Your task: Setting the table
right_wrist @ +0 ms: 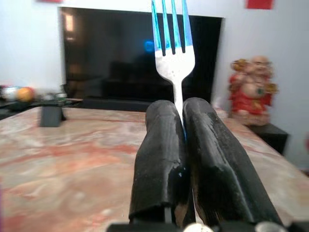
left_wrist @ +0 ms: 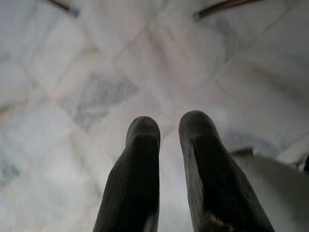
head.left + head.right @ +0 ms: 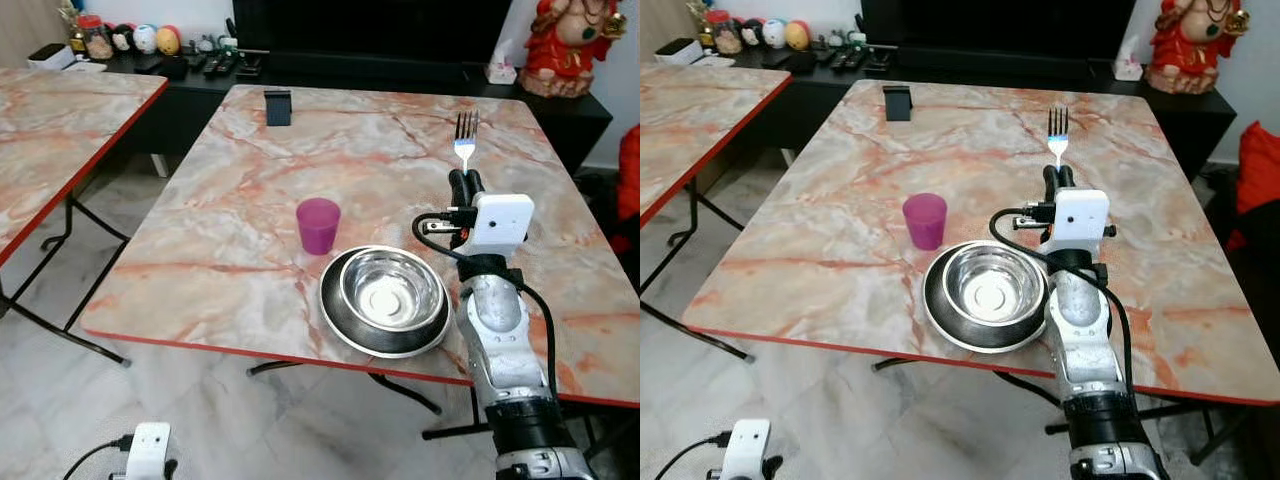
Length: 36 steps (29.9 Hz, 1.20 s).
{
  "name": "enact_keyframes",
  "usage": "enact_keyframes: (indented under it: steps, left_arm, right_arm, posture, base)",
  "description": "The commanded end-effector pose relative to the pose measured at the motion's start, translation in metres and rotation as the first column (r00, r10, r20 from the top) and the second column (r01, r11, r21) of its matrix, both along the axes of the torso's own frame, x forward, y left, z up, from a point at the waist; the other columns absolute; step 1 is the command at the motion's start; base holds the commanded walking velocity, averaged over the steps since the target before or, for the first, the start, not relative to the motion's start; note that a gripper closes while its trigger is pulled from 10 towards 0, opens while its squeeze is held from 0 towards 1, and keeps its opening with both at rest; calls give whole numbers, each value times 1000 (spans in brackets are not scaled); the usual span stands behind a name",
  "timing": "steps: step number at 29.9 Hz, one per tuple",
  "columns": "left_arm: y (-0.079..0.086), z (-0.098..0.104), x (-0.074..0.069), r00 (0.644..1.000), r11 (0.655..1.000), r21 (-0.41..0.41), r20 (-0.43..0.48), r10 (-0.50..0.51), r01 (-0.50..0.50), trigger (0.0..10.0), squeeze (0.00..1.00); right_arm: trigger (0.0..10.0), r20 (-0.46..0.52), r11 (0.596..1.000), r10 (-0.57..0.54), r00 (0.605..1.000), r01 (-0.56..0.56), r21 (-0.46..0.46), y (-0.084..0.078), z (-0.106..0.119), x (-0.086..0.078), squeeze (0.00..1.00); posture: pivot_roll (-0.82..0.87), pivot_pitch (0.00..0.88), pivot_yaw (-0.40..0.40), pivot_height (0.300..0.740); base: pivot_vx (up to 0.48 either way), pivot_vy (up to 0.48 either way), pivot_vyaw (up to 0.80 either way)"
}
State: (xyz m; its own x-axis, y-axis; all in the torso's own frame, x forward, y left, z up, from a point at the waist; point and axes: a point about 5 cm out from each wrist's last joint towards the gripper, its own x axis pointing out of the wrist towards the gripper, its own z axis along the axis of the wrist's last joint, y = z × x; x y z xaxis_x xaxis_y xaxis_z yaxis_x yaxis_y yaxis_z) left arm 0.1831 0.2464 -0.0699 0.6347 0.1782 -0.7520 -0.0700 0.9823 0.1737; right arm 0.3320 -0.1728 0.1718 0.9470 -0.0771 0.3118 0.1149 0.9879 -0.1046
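My right tool (image 3: 465, 180) is clamped on the fork (image 3: 465, 135) above the surface (image 3: 220, 230), beyond the near-edge bowl (image 3: 390, 290).

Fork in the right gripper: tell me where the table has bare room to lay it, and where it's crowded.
The right gripper holds the fork above the table. Bare marble lies right of the steel bowl and plate, out to the right edge, and across the far half up to the black stand. It is crowded between the purple cup and the bowl.
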Motion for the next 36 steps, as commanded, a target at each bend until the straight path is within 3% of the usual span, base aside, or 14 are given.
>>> enact_keyframes:
  steps: [1, 7, 9, 13, 16, 20, 23, 27, 36]
  left_arm:
    - [1, -2, -4, 999, 1000, 5, -31, -15, 15, 10000, 0]
    - [0, 3, 8, 1000, 1000, 10, -14, -22, 22, 10000, 0]
    - [-1, 4, 10, 1000, 1000, 10, -11, -24, 24, 10000, 0]
    - [-4, 9, 21, 999, 999, 6, 11, -40, 40, 10000, 0]
    - [-6, 12, 27, 999, 999, 4, 24, -49, 49, 10000, 0]
    - [-10, 15, 35, 998, 999, -5, 41, -44, 44, 10000, 0]
    - [-13, 17, 40, 998, 999, -19, 60, -28, 29, 10000, 0]
    - [-16, 19, 44, 997, 999, -28, 70, -23, 25, 10000, 0]
    - [-18, 18, 44, 998, 999, -38, 60, -9, 11, 10000, 0]
  right_arm:
    - [10000, -7, 999, -43, 999, 43, -12, -8, 5, 4, 0]
    - [10000, -79, 984, -173, 982, 176, 23, -34, 4, 10, 0]
    - [10000, -94, 982, -182, 979, 185, 30, -36, 3, 12, 0]
    - [10000, -297, 969, -203, 933, 235, 78, -49, -16, 21, 0]
    - [10000, -356, 975, -159, 921, 204, 93, -48, -21, 25, 0]
    - [10000, -472, 988, -93, 876, 142, 69, -42, -38, 29, 0]
    - [10000, -498, 984, -56, 866, 131, 117, -41, -37, 34, 0]
    - [10000, -557, 990, -20, 830, 95, 107, -37, -45, 37, 0]
    - [10000, -608, 984, -16, 793, 122, 132, -44, -59, 35, 0]
  posture:
    - [-83, 0, 19, 740]
    - [-87, 0, 23, 740]
    - [-87, 0, 23, 740]
    - [-101, 0, 22, 740]
    - [-108, 0, 19, 740]
    - [-108, 0, 3, 740]
    - [-107, 0, -13, 740]
    - [-101, 0, -29, 740]
    - [-90, 0, -51, 740]
  base:
    - [0, 0, 0]
    - [0, 0, 0]
    - [0, 0, 0]
    - [0, 0, 0]
    - [0, 0, 0]
    - [0, 0, 0]
    - [0, 0, 0]
    - [0, 0, 0]
    - [0, 0, 0]
